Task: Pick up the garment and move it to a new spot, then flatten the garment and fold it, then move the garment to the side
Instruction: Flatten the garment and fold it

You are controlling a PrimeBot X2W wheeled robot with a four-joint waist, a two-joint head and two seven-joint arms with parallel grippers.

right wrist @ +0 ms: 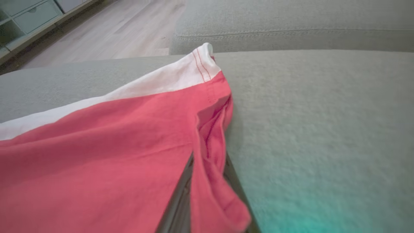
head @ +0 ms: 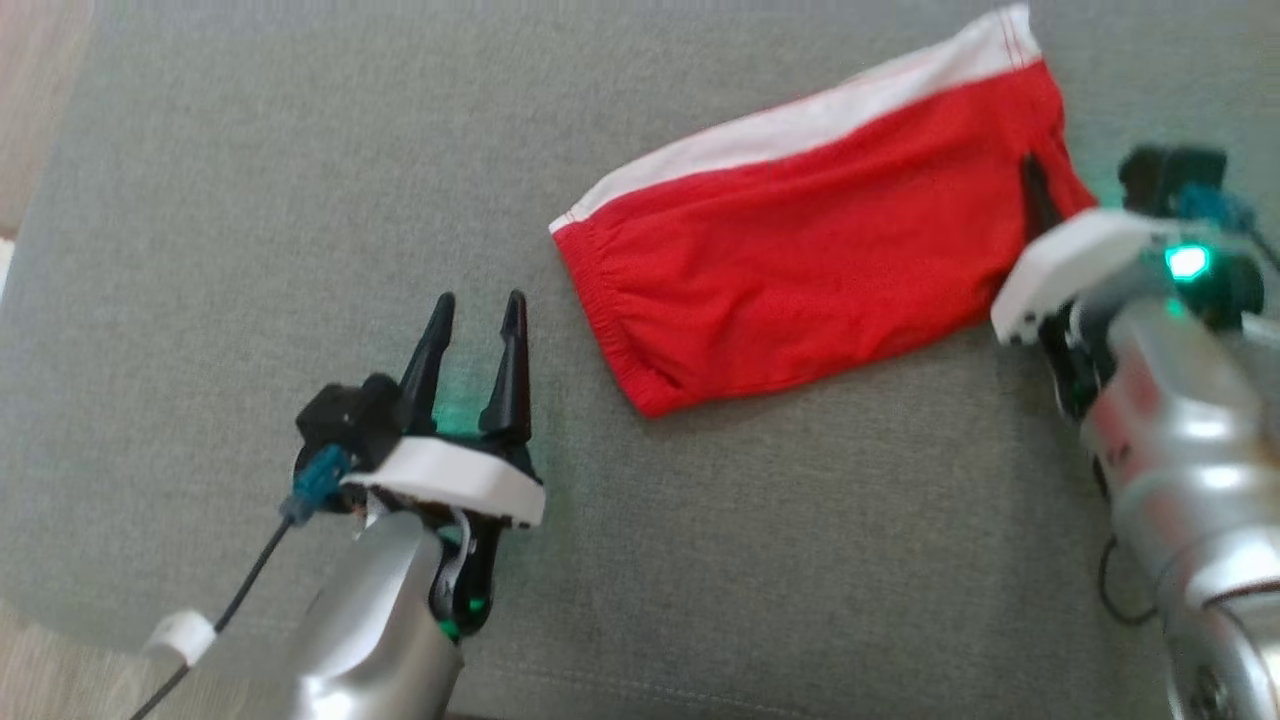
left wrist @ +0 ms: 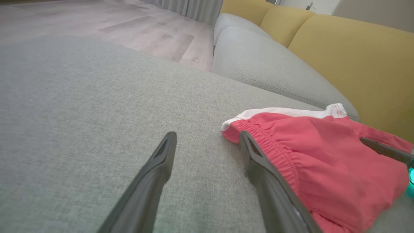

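The garment (head: 800, 260) is a pair of red shorts with a white side stripe, folded and lying on the grey cushion (head: 250, 200). My right gripper (head: 1040, 195) is shut on the garment's right edge; in the right wrist view a fold of red cloth (right wrist: 210, 155) is pinched between its two fingers. To the lower left of the shorts my left gripper (head: 475, 315) stands open and holds nothing. From the left wrist its fingers (left wrist: 258, 161) hover over the cushion beside the elastic waistband (left wrist: 268, 145), apart from it.
The grey cushion (left wrist: 81, 113) spreads wide to the left of the garment. Another grey cushion (left wrist: 265, 61) and a yellow backrest (left wrist: 355, 58) lie beyond it. Wooden floor (left wrist: 129, 22) and a low shelf unit (right wrist: 29, 16) are past the cushion's edge.
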